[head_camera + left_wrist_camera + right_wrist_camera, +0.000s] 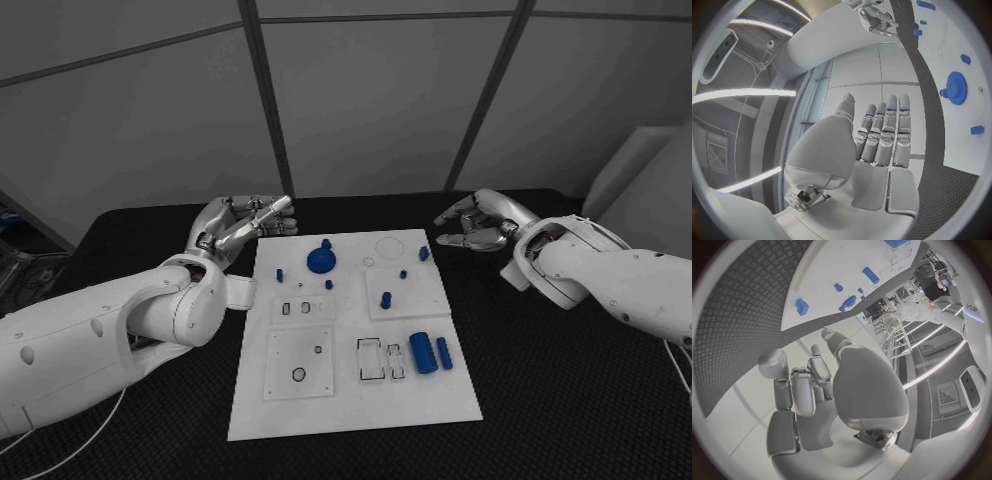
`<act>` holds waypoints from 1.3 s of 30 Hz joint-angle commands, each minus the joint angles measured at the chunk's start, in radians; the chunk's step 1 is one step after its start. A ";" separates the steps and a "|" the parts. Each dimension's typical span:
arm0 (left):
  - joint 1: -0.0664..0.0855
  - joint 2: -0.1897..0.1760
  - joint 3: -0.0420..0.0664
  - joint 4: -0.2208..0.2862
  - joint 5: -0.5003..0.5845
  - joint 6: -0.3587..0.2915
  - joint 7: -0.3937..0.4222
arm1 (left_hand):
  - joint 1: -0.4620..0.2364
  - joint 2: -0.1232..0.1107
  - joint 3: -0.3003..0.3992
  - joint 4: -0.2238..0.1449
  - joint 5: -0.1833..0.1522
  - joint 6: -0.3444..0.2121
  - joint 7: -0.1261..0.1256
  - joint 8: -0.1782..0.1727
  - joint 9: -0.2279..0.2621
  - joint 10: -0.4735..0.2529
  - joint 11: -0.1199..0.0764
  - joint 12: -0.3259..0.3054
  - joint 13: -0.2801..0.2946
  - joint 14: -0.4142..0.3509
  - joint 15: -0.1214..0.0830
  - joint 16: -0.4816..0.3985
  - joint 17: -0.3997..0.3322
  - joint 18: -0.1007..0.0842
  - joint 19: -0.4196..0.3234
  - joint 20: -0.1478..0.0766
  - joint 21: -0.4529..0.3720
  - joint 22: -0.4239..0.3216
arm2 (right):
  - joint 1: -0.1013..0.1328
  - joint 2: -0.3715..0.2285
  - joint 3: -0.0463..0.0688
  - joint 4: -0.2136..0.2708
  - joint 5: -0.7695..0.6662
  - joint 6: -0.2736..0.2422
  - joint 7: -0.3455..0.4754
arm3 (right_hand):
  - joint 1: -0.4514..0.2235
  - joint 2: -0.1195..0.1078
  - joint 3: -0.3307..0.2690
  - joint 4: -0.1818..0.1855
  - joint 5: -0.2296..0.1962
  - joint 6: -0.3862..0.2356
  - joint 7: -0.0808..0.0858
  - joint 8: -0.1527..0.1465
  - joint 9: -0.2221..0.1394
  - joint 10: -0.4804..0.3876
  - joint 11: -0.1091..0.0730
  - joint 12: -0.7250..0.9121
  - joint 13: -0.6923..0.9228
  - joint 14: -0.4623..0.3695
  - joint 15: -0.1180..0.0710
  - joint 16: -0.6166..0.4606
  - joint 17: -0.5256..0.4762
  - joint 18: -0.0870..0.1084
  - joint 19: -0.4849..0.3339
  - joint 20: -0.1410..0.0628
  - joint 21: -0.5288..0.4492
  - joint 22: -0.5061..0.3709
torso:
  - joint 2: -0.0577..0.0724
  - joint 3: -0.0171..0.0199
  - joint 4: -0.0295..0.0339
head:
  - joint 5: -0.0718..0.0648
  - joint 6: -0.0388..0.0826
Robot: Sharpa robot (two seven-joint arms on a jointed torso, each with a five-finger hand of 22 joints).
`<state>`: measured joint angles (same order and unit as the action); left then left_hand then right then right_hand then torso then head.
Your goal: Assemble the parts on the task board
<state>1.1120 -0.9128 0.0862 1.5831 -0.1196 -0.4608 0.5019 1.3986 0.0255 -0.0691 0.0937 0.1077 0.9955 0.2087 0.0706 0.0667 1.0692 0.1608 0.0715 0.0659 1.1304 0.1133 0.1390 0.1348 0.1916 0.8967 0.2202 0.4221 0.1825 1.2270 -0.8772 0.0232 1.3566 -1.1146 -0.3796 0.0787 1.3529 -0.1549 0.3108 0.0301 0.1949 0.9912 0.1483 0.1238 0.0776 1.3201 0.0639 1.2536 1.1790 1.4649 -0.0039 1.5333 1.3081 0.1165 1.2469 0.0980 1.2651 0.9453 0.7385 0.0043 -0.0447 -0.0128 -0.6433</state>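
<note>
The white task board [353,385] lies in the middle of the table. A blue gear [320,261] stands near its far edge, with small blue pegs [385,299] scattered around it. Two blue cylinders [423,352] lie side by side at the board's right. My left hand [242,222] hovers off the board's far left corner, fingers stretched out and empty. In the left wrist view the left hand's [879,135] fingers are straight, beside the gear [955,88]. My right hand [483,222] hangs off the far right corner, fingers loosely bent and apart, holding nothing; the right wrist view shows the right hand [807,385] the same way.
The board carries outlined slots and holes [299,375] on its near half. Black table mat [562,400] surrounds the board on all sides. Grey wall panels stand behind the table's far edge.
</note>
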 commanded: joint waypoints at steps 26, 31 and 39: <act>-0.002 0.008 0.001 -0.008 -0.006 0.016 0.013 | 0.002 0.009 -0.001 -0.009 -0.005 0.006 0.002 -0.003 0.000 0.010 -0.001 -0.001 0.001 0.006 0.000 -0.006 0.001 -0.010 -0.003 0.001 0.005 -0.001 | -0.033 0.102 0.000 -0.139 -0.139 0.127 -0.027 | 0.029 0.010 -0.025 -0.016 0.028 -0.061 0.012 -0.047 -0.011 -0.030 0.007 -0.035 -0.031 0.088 0.001 0.005 0.191 0.008 -0.019 0.006 -0.020 -0.030 | 0.002 0.0000 0.0003 | -0.016 -0.021; -0.002 0.008 0.001 -0.012 -0.006 0.015 0.013 | 0.002 0.009 -0.001 -0.009 -0.005 0.006 0.002 -0.003 0.000 0.010 -0.001 -0.001 0.001 0.006 0.000 -0.006 0.001 -0.010 -0.003 0.001 0.005 -0.001 | -0.039 0.106 0.000 -0.142 -0.155 0.140 -0.033 | 0.029 0.010 -0.026 -0.016 0.030 -0.061 0.012 -0.046 -0.010 -0.030 0.008 -0.034 -0.030 0.088 0.001 0.005 0.191 0.008 -0.019 0.006 -0.021 -0.031 | 0.002 -0.0001 0.0003 | -0.016 -0.024; -0.002 0.011 0.001 -0.016 -0.006 0.016 0.013 | 0.002 0.009 -0.001 -0.009 -0.005 0.006 0.002 -0.004 0.000 0.011 -0.001 -0.001 0.001 0.006 0.000 -0.006 0.002 -0.010 -0.003 0.001 0.005 -0.001 | -0.042 0.118 0.000 -0.148 -0.165 0.137 -0.036 | 0.025 0.013 -0.029 -0.013 0.034 -0.059 0.013 -0.046 -0.009 -0.028 0.008 -0.032 -0.028 0.088 0.002 0.005 0.192 0.008 -0.018 0.006 -0.020 -0.030 | 0.002 0.0006 0.0012 | -0.017 -0.026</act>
<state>1.1091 -0.9035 0.0860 1.5676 -0.1197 -0.4559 0.5027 1.3988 0.0253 -0.0719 0.0909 0.1077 0.9954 0.2088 0.0706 0.0666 1.0724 0.1576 0.0715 0.0657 1.1304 0.1134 0.1393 0.1354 0.1916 0.8967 0.2202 0.4221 0.1827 1.1848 -0.7626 0.0231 1.2086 -1.2569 -0.2569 0.0505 1.3725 -0.1457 0.2873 0.0180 0.2237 0.9358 0.1612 0.0810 0.0672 1.2969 0.0732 1.2216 1.1502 1.4649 -0.0038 1.5333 1.3077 0.1164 1.2327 0.1053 1.2497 0.9152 0.7408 0.0048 -0.0440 -0.0283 -0.6676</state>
